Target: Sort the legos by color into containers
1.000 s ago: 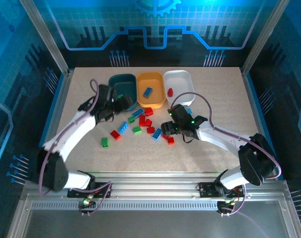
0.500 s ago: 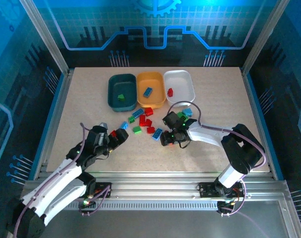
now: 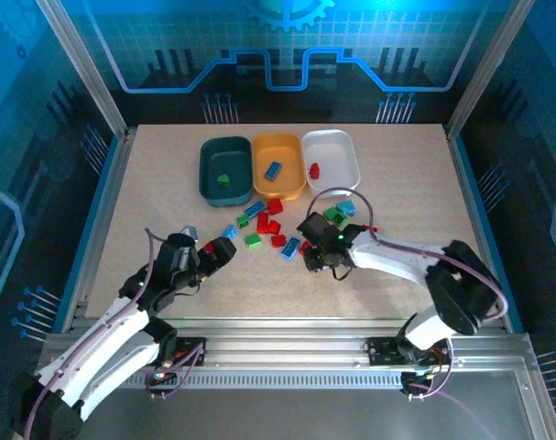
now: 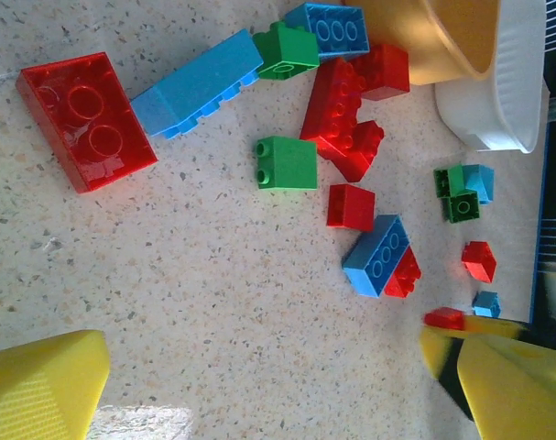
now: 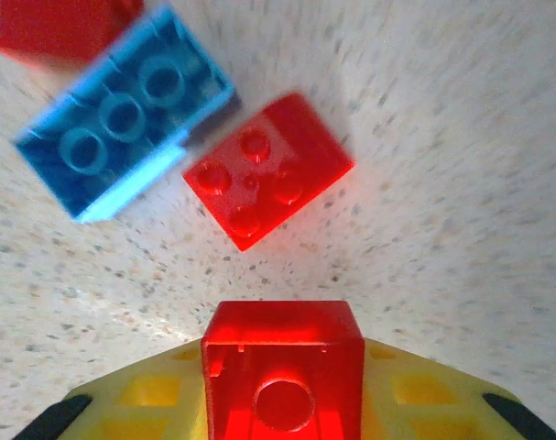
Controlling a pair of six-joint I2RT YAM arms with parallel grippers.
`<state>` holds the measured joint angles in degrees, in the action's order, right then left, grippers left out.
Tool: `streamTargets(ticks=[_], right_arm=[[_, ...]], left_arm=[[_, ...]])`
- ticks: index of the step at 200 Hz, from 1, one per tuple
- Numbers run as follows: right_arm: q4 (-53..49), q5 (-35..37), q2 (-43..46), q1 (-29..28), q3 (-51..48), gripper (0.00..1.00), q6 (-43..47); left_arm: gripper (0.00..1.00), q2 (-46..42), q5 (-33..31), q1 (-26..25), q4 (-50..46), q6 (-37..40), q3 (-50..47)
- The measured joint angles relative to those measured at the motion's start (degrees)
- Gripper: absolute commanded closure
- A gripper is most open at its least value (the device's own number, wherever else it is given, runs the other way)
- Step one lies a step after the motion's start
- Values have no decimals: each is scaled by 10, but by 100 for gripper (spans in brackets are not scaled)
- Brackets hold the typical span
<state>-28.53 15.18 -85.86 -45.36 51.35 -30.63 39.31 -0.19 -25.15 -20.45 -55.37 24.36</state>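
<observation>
The right jaws pinch a red brick (image 5: pixel 282 367). In the right wrist view it sits between the yellow pads (image 5: pixel 140 399), with its hollow underside turned to the camera. It is held low over the bench (image 3: pixel 397 174), close above a second red brick (image 5: pixel 268 170) and a blue brick (image 5: pixel 122 137), which lie just beside each other.

The left jaws are spread wide and hold nothing. They hang over bare bench at the near left side of the pile (image 3: pixel 264 225), with a big red brick (image 4: pixel 85 119) ahead of them.

Behind the pile the three trays stand in a row. The teal tray (image 3: pixel 204 170) has a green brick (image 3: pixel 223 180) in it, the orange tray (image 3: pixel 287 151) a blue one and the white tray (image 3: pixel 337 156) a red one, so red belongs in the white tray.

I judge that the grasp is made and the carrying step is in hand. Most bricks are not yet sorted, so the task looks early. The next move calls for lifting the red brick clear of its neighbours, bringing it over the white tray, and only then letting the jaws part.
</observation>
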Motion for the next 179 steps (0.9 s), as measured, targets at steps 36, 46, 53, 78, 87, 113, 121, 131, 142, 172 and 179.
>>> streamTargets(ticks=[36, 46, 53, 78, 87, 113, 121, 131, 142, 172, 179], right_arm=[[-17, 44, 25, 34, 74, 67, 25], [-14, 47, 7, 56, 114, 68, 33], [-9, 48, -13, 77, 147, 68, 40], [-2, 46, -109, 152, 270, 68, 61], [0, 43, -155, 177, 318, 68, 66], [-18, 20, -279, 236, 439, 65, 68], [-26, 11, -314, 250, 471, 63, 69], [-39, 3, -347, 261, 501, 55, 70], [-54, -3, -373, 269, 526, 38, 69], [-73, -12, -373, 267, 529, 28, 78], [-70, -15, -362, 264, 519, 28, 78]], left_arm=[[1, 18, -13, 0, 0, -1, -1], [1, 21, -17, 0, -5, -2, 0], [1, 24, -22, 0, -16, -2, 4], [1, 26, -46, 0, -51, -2, 24], [1, 26, -54, 0, -62, -2, 30], [1, 26, -67, 2, -91, -4, 36], [1, 26, -70, 3, -99, -5, 37], [1, 26, -74, 4, -110, -4, 39], [1, 26, -81, 7, -125, -4, 44], [1, 26, -135, 13, -169, 2, 74], [1, 26, -151, 14, -170, 4, 77]])
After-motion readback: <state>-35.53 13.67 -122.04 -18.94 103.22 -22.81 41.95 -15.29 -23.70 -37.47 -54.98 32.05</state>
